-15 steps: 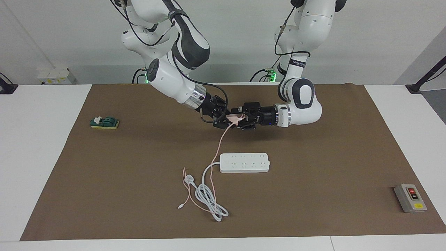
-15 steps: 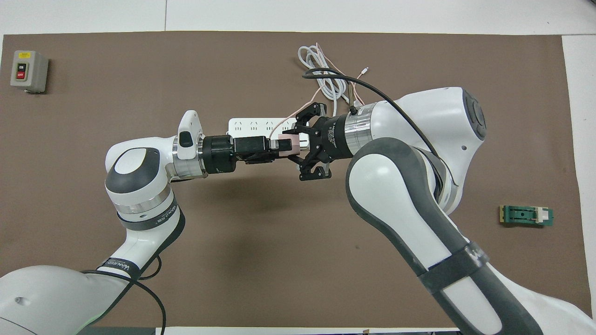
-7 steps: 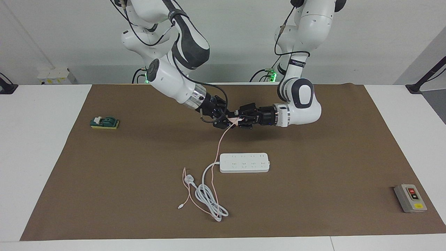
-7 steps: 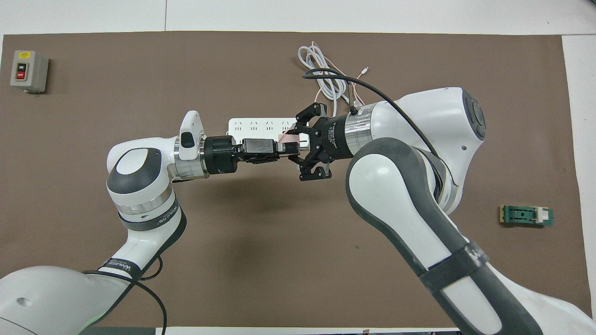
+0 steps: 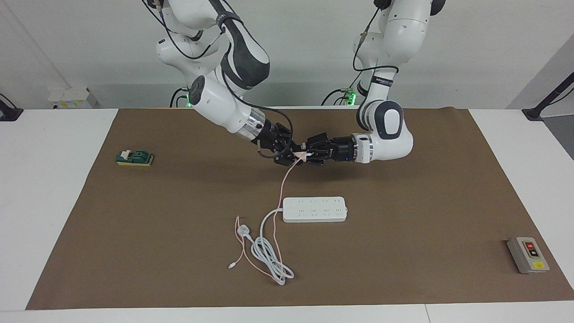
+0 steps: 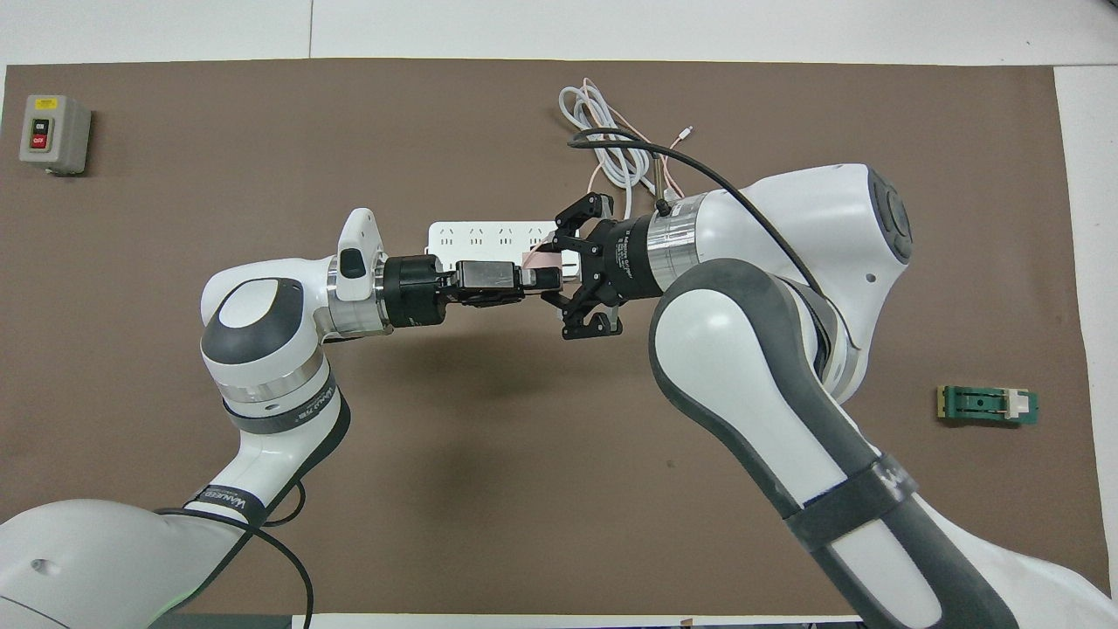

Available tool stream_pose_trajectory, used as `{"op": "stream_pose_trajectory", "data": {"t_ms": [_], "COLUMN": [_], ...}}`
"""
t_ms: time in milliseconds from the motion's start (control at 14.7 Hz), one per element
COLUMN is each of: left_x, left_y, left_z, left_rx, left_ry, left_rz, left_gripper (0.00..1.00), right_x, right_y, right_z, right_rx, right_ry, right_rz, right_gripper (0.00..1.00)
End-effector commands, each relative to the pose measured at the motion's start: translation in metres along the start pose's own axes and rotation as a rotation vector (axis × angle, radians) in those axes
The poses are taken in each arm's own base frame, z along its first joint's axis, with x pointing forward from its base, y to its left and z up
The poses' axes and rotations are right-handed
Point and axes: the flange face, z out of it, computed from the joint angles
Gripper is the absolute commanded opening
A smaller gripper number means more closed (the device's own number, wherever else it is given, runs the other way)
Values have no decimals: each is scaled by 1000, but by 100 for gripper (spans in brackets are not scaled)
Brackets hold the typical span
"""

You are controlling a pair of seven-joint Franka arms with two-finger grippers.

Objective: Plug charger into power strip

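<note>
- So both grippers meet in mid-air over the brown mat (image 5: 403, 202), fingertip to fingertip, and the charger (image 5: 304, 155) is pinched between them.
- Left gripper (image 5: 309, 154) comes in from 3 o'clock in the facing view, clenched on the charger.
- Right gripper (image 5: 293, 154) comes in from about 10 o'clock, also clamped on that little pink cube.
- The charger's thin pink cable (image 5: 283, 186) hangs down toward 6 o'clock and trails onto the mat, ending beside the loops of the white cord (image 5: 269, 251).
- Power strip (image 5: 314, 209) lies flat on the mat, straight down at 6 o'clock from the grippers, well apart from them.
- Grey switch box (image 5: 528, 255) sits way off at 4 o'clock, green block (image 5: 134, 158) at 9 o'clock.
</note>
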Motion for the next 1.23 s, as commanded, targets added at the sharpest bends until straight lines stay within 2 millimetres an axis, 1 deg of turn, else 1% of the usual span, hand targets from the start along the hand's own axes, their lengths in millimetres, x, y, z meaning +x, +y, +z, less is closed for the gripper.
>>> {"op": "stream_pose_trajectory", "data": {"t_ms": [0, 409, 546, 614, 751, 819, 887, 1023, 1160], "left_x": [-3, -2, 3, 9, 13, 14, 13, 12, 10], "left_y": [0, 2, 9, 15, 25, 34, 49, 78, 98], "left_z": [5, 4, 1, -3, -7, -11, -15, -26, -33], "left_rx": [-3, -2, 22, 52, 62, 64, 80, 179, 273], "left_ry": [15, 18, 48, 82, 105, 113, 139, 195, 188], "left_rz": [17, 21, 32, 45, 30, 11, -9, -22, -43], "left_gripper": [0, 0, 0, 0, 0, 0, 0, 0, 0], "right_x": [-4, -3, -1, 1, 10, 16, 23, 41, 52], "right_y": [5, 4, 3, 3, -2, -4, -7, -12, -16], "right_z": [-4, -6, -8, -7, -15, -19, -26, -41, -62], "right_rx": [17, 19, 15, 12, 16, 16, 13, 4, 7], "right_ry": [14, 13, 13, 14, 16, 16, 18, 55, 82], "right_rz": [38, 43, 48, 50, 63, 70, 77, 74, 70], "right_gripper": [100, 100, 100, 100, 100, 100, 100, 100, 100]}}
